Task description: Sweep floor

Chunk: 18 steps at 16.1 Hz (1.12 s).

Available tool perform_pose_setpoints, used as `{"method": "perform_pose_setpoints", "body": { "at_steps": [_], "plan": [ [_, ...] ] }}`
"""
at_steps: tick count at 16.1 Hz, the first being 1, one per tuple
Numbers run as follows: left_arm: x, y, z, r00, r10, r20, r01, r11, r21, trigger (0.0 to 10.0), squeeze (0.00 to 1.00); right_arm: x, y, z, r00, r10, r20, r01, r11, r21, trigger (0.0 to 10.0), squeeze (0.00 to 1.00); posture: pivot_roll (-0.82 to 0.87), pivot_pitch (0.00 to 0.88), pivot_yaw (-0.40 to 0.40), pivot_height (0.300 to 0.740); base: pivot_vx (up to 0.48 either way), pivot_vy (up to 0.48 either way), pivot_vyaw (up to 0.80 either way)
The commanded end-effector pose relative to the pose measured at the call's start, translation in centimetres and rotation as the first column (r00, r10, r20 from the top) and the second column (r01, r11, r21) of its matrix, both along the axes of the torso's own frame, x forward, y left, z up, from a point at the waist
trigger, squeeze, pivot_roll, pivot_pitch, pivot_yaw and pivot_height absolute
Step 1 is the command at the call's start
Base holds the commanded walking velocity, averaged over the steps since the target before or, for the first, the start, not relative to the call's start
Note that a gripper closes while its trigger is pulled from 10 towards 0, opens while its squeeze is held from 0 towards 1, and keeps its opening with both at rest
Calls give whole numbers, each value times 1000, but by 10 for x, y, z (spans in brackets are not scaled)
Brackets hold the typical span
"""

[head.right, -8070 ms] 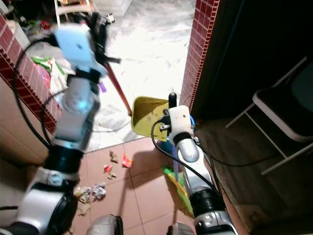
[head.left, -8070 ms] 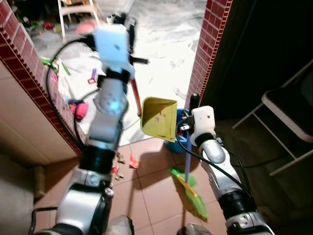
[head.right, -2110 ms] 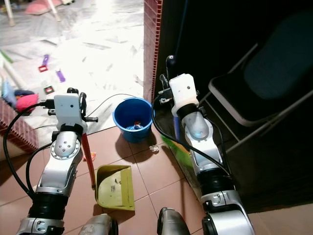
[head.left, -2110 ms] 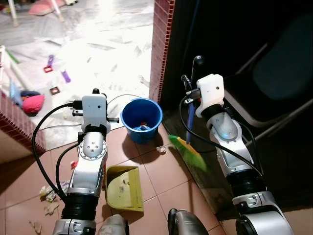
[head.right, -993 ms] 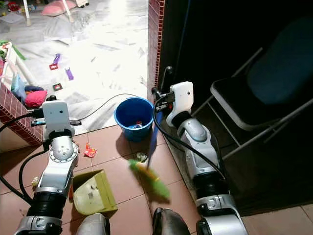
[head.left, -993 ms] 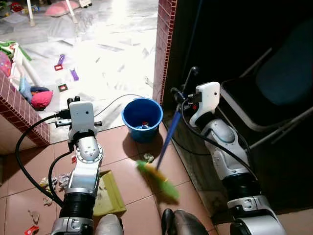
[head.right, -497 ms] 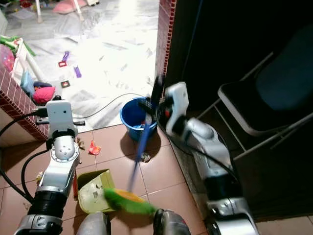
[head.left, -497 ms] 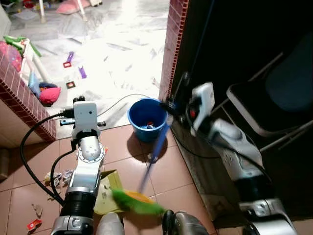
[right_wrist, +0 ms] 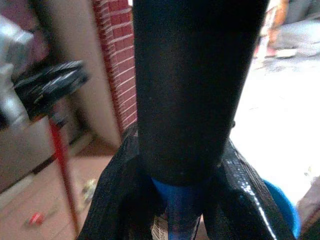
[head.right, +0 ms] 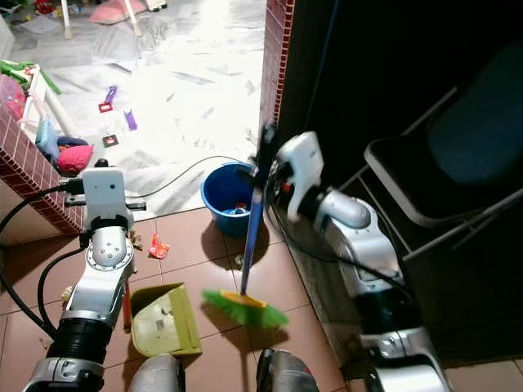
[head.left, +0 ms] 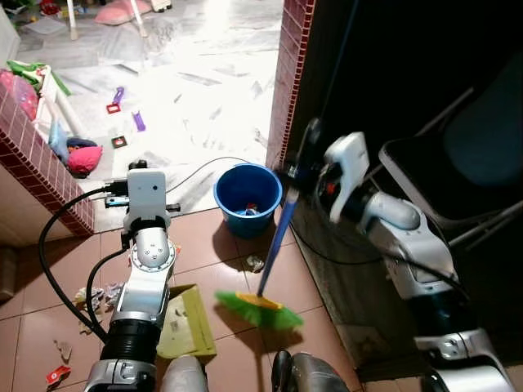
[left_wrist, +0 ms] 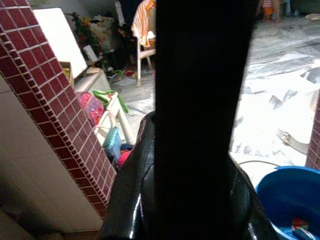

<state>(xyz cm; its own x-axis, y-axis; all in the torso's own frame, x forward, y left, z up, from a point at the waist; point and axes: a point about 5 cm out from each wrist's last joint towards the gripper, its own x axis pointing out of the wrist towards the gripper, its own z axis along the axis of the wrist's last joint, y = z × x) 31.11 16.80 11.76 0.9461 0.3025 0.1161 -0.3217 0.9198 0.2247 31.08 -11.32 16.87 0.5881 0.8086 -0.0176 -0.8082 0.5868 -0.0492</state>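
Right pincer (head.right: 265, 159), closed around the blue handle of the broom (head.right: 249, 237), holds it slanted, green bristles (head.right: 243, 308) down on the terracotta floor (head.right: 196, 237) just beside the yellow dustpan (head.right: 163, 322). Left pincer (head.right: 98, 175) is closed on the dustpan's red handle (head.right: 127, 306). Blue bucket (head.right: 227, 198) stands behind the broom beside the brick pillar (head.right: 276, 49). Litter scraps (head.left: 94, 298) lie left of the dustpan.

arms: silver, black elbow bands | wrists: white boxy housings | cables: black, looping | gripper fingers: long, black
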Motion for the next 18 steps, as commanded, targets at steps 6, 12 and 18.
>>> {"method": "perform_pose_setpoints", "body": {
  "at_steps": [6,12,18],
  "plan": [
    [4,-6,9,998,-45,33,45,999,-1,10000,0,25,-9,47,950,-259,174,230,958,171,10000,0,-28,66,-8,740,0,0,0],
    [2,-8,6,998,-58,24,58,998,-16,10000,0,34,-19,77,883,-369,289,315,924,218,10000,0,-27,71,-11,740,0,0,0],
    [1,-11,3,999,-18,36,19,999,-49,10000,0,31,-14,5,885,-371,281,382,924,17,10000,0,-27,75,-9,740,0,0,0]
  ]
}}
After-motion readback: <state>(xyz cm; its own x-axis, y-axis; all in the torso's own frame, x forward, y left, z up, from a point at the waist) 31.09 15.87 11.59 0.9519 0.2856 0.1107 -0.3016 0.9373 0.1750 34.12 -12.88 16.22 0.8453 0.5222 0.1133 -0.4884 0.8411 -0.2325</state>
